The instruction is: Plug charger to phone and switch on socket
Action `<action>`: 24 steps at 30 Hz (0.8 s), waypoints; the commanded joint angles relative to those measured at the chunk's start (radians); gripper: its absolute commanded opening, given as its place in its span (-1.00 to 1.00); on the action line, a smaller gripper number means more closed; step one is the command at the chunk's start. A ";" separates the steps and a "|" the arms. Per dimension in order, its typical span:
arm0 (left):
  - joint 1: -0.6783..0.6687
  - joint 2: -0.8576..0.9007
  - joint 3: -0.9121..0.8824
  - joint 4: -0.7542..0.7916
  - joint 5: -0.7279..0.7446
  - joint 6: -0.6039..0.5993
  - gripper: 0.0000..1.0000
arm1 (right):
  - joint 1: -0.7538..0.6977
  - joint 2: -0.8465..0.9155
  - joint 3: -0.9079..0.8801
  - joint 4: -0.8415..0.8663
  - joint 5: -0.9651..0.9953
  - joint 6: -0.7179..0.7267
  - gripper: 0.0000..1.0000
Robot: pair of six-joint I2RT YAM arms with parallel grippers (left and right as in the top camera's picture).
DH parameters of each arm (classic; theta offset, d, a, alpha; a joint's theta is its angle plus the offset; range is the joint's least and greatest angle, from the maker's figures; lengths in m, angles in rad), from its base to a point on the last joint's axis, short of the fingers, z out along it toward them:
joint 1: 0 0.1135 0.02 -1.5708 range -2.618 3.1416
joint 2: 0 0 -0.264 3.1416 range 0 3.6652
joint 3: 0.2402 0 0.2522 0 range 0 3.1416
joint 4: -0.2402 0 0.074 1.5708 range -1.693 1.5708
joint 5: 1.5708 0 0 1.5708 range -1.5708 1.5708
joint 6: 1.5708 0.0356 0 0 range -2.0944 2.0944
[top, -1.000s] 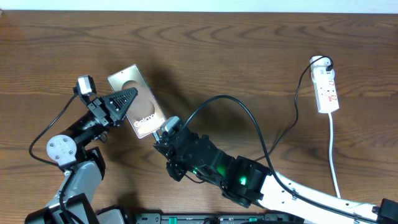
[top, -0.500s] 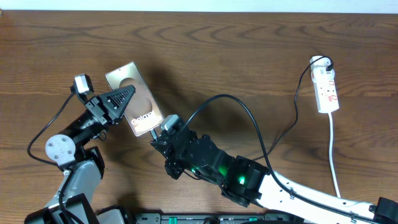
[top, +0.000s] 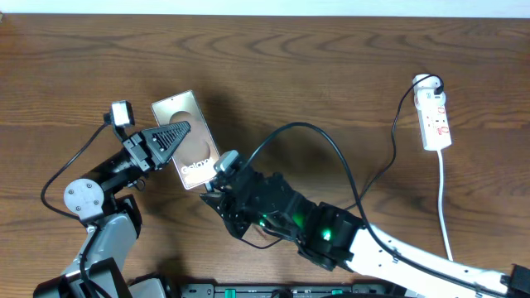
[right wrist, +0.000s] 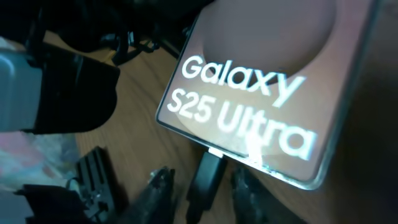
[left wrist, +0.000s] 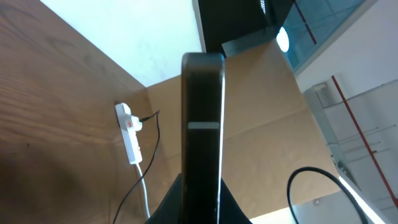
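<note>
The phone [top: 177,108] is tilted up off the table, its bronze "Galaxy" screen showing. My left gripper [top: 174,134] is shut on its front and back; in the left wrist view the phone [left wrist: 202,112] stands edge-on between the fingers [left wrist: 176,200]. My right gripper [top: 222,168] is at the phone's bottom end. In the right wrist view the charger's black connector [right wrist: 208,177] sits at the bottom edge of the phone [right wrist: 261,74], with the fingers [right wrist: 160,186] spread either side of it, apart from it. The black cable [top: 331,153] loops to the socket [top: 436,120].
The socket's white cord [top: 445,203] runs down the right side towards the table's front edge. The socket [left wrist: 129,134] also shows far off in the left wrist view. The right arm's body [top: 323,236] lies across the front centre.
The phone and my left gripper have shifted a little to the right. My right gripper has stayed at the phone's bottom end.
</note>
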 commanded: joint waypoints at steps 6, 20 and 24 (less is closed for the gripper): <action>-0.003 -0.008 0.000 0.016 -0.095 0.227 -0.86 | -0.034 -0.149 0.031 -0.223 0.052 -0.010 0.19; -0.271 -0.005 0.191 -0.562 -0.137 0.773 -0.86 | -0.229 -0.451 0.030 -0.574 0.311 -0.008 0.99; -0.347 0.035 0.322 -0.927 -0.179 1.007 -0.85 | -0.241 -0.451 0.030 -0.614 0.308 0.014 0.99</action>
